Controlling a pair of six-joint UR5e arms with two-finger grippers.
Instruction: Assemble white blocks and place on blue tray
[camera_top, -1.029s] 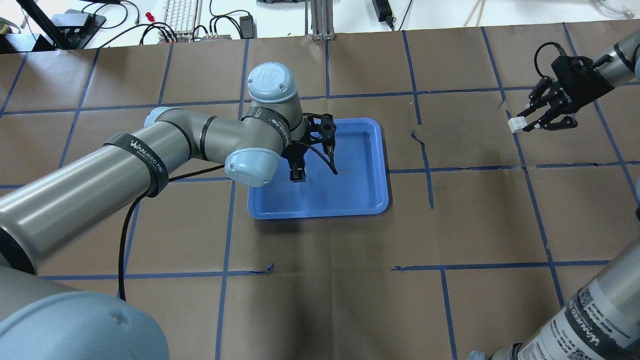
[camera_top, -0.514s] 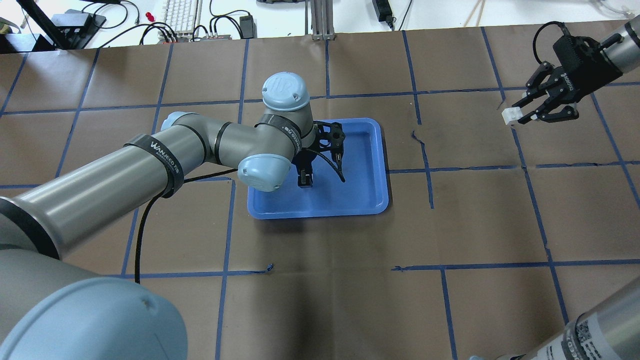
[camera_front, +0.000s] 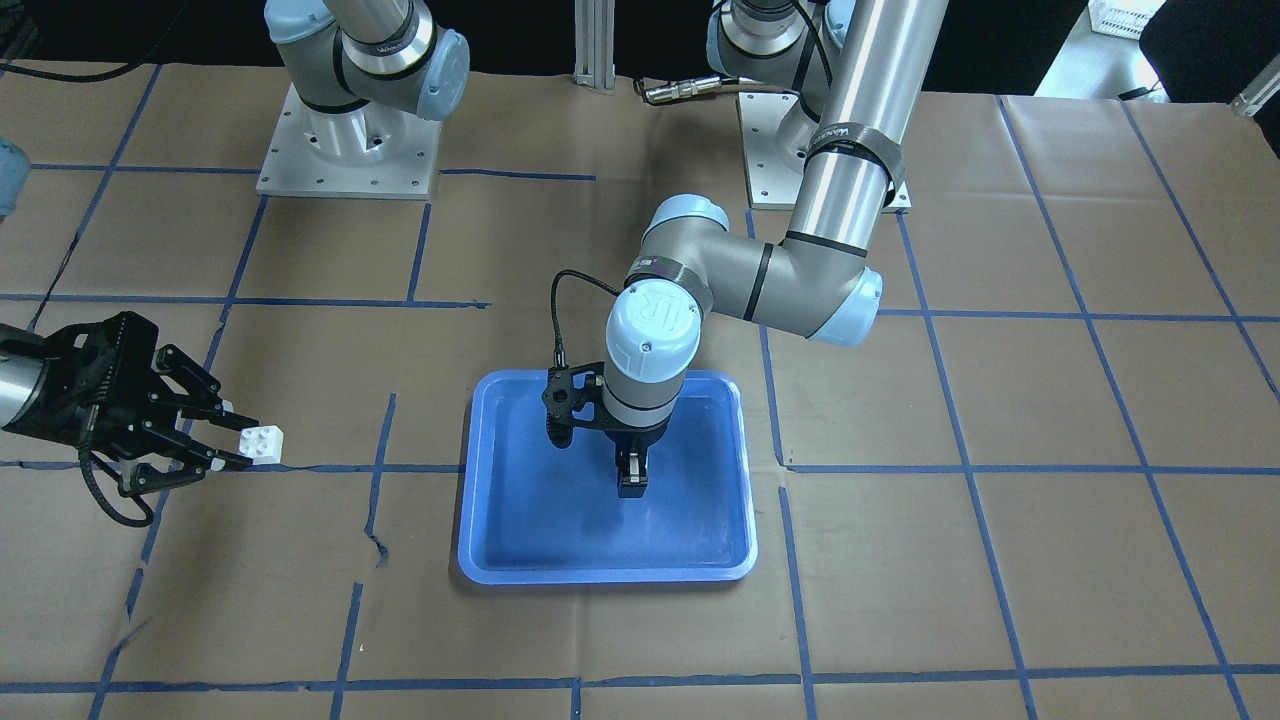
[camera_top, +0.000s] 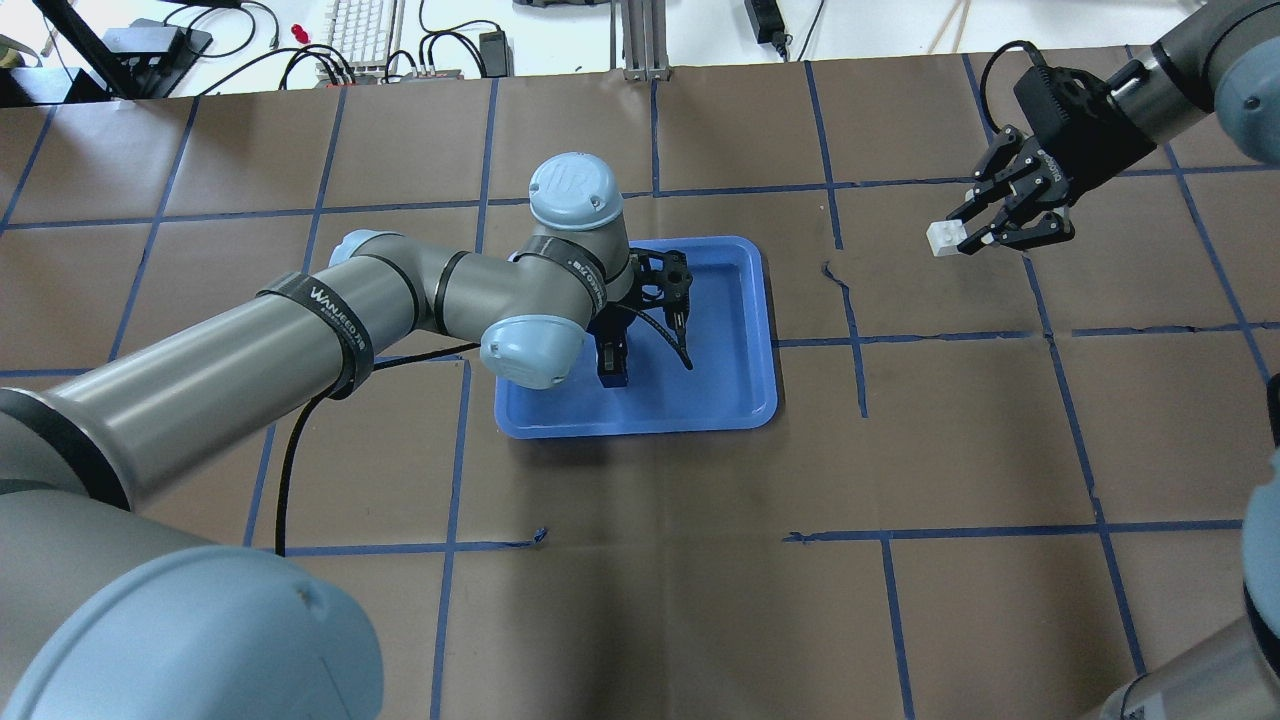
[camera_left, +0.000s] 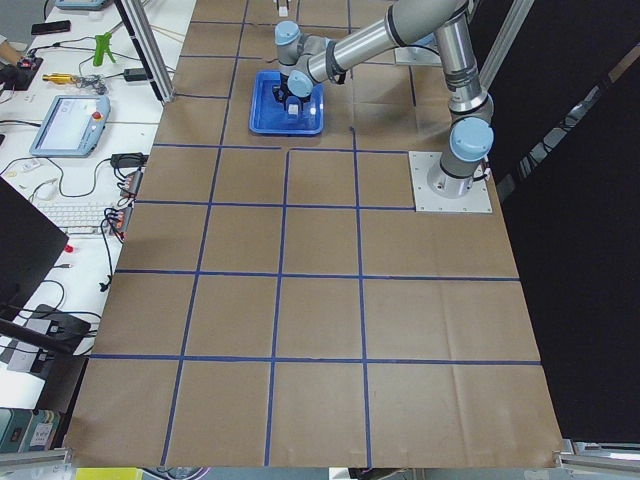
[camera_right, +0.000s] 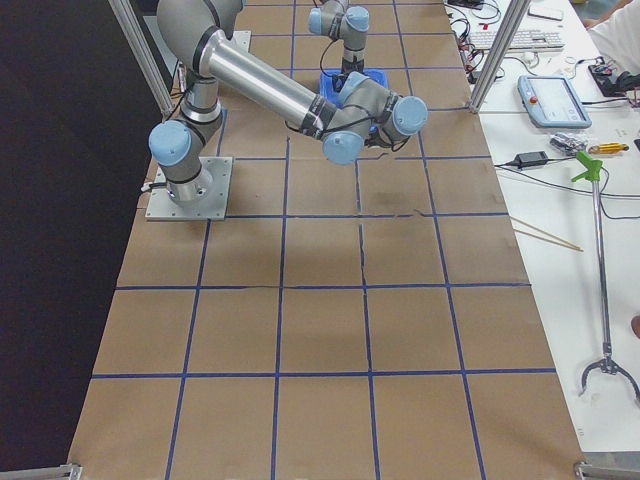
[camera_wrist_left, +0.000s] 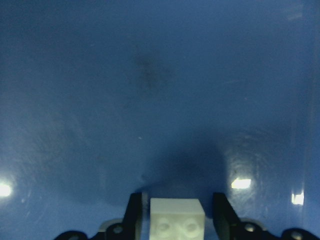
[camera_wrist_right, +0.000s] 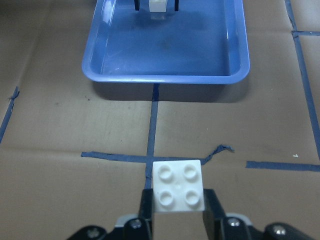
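Note:
The blue tray lies mid-table; it also shows in the front view and the right wrist view. My left gripper hangs low over the tray's floor, opening around a white block. That block peeks in at the top of the right wrist view. My right gripper is held above the brown table, right of the tray. It is shut on the other white block, studs showing. The same block shows in the front view.
Brown paper with blue tape grid lines covers the table. A keyboard, cables and power bricks lie beyond the far edge. The arm bases stand on metal plates at the robot's side.
My right gripper has carried its white block leftward, toward the tray. My left arm has shifted slightly right, its gripper still over the tray with its block.

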